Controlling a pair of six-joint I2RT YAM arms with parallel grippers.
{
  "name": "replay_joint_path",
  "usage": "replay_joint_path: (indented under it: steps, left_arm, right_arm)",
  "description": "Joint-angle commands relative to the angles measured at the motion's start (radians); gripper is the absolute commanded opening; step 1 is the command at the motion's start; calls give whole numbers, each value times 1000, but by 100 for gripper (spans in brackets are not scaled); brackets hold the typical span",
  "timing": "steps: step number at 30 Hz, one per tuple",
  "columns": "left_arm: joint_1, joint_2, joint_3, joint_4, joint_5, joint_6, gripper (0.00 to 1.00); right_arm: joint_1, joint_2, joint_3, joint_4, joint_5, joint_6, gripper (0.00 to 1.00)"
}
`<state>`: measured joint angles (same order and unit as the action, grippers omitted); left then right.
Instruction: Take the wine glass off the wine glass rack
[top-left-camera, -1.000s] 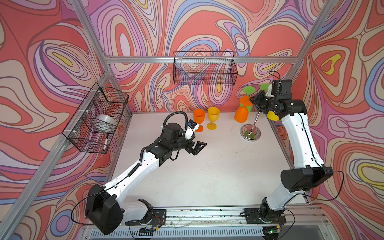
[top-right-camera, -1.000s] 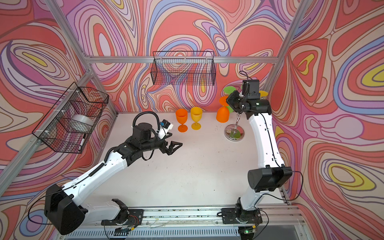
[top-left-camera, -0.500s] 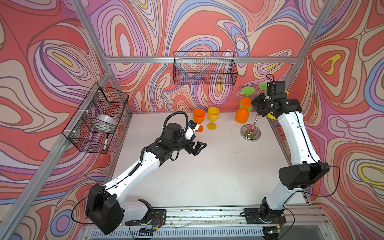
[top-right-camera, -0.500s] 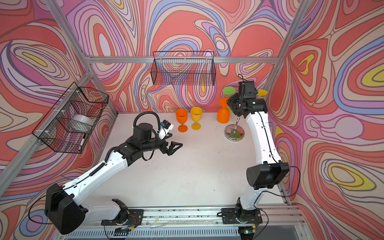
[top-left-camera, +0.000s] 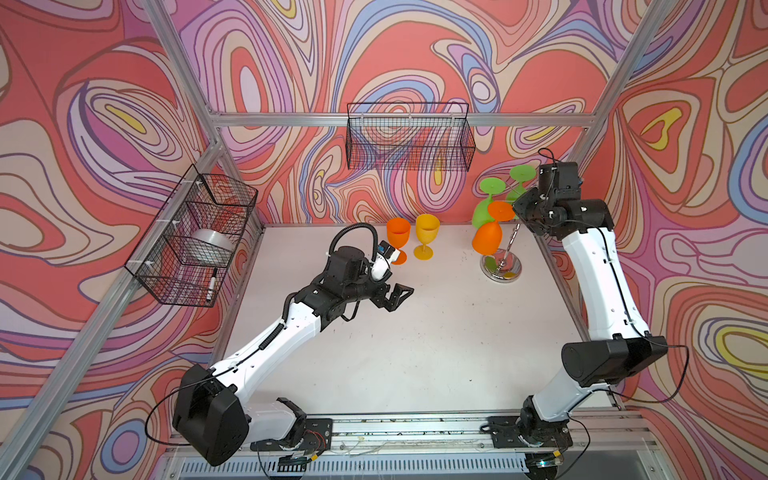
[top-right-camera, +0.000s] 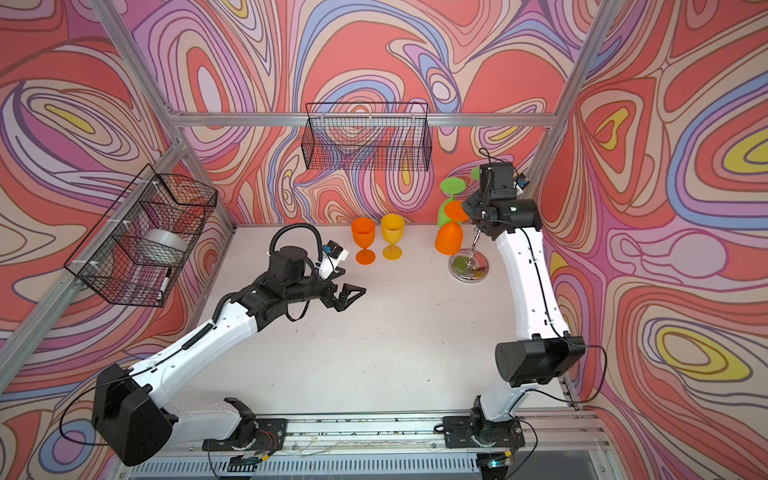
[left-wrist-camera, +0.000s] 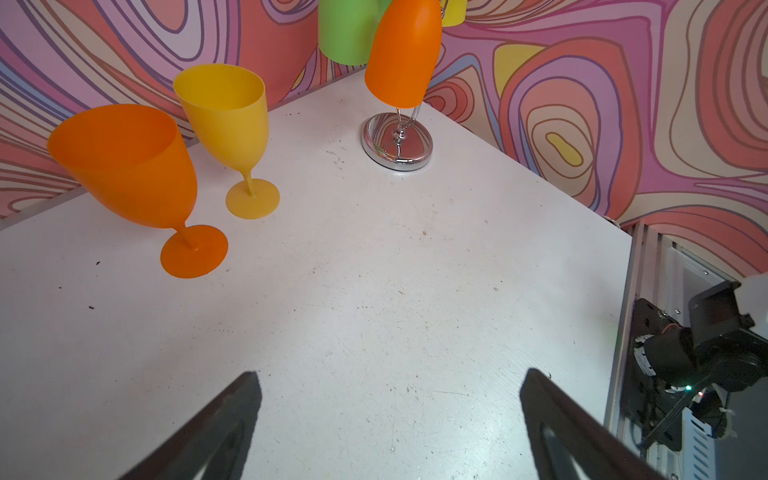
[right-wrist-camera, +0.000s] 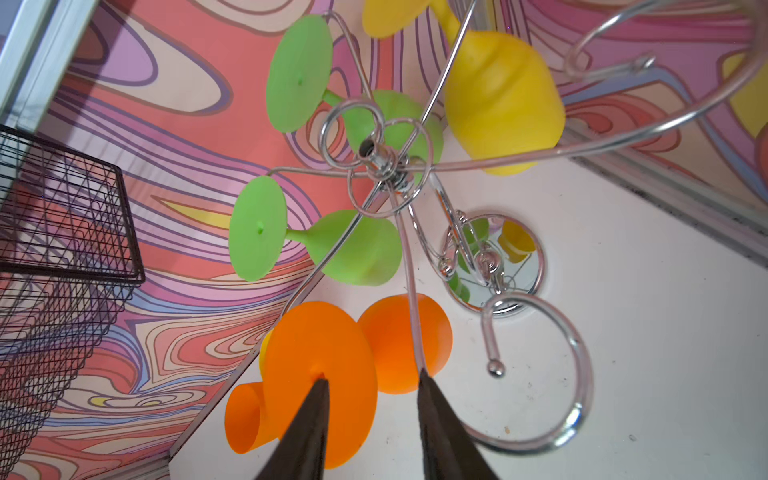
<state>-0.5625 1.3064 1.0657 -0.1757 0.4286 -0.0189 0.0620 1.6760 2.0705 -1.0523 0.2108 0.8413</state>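
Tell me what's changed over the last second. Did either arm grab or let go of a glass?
The right gripper moved and turned beside the wine glass rack, and the rack turned with its hanging glasses. It is at the foot of the hanging orange glass, jaws apart, with no clear grip. Nothing was taken or let go. The left gripper stayed open above the table, and the glasses standing on the table didn't move.

The wine glass rack (left-wrist-camera: 386, 145) is polished chrome wire, its round base mirror-bright. The hanging orange wine glass (left-wrist-camera: 403, 54) looks like smooth matt plastic, as do the others. The white table (left-wrist-camera: 374, 291) is matt, speckled and scuffed. The 2 baskets (top-left-camera: 409, 137) are black wire mesh.
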Motion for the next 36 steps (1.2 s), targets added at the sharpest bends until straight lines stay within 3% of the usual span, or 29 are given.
replay_joint_path:
  steps: [1,9,17,21,26,36]
  left_arm:
    - [-4,3,17,-4,1,10,98]
    - [-4,-6,17,-7,-4,13,97]
    - [-5,-1,17,-5,2,8,97]
    - [-5,2,17,-3,7,4,97]
    - [-7,1,19,-2,7,4,98]
    - [-11,-10,19,-6,4,6,97]
  right_arm:
    - [1,-19,31,-15,100,-87,38]
    - [1,-22,68,-14,146,-188,38]
    - [1,-28,62,42,-238,-188,39]
    - [6,12,57,5,-344,-145,40]
    - [6,-3,-49,36,-312,-126,40]
    - [-19,-23,-86,29,-175,-127,40]
